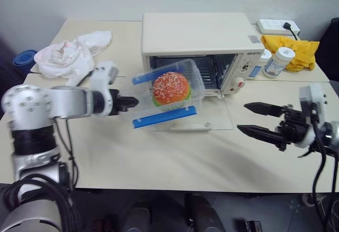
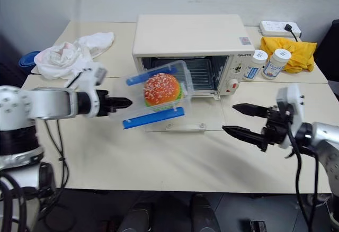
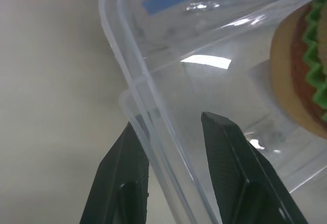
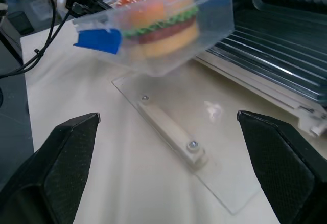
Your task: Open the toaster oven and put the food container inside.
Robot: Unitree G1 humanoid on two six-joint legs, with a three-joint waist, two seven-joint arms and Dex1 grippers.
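Left tool (image 1: 133, 103) grips the food container (image 1: 168, 92) by its edge, tilted, up in front of the toaster oven (image 1: 197, 41) w/ door down. Right tool (image 1: 255, 118) is wide open, holding nothing.

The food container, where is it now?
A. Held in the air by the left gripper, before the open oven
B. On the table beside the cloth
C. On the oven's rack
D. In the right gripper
A: the left gripper clamps the container's wall, holding it tilted above the lowered door.
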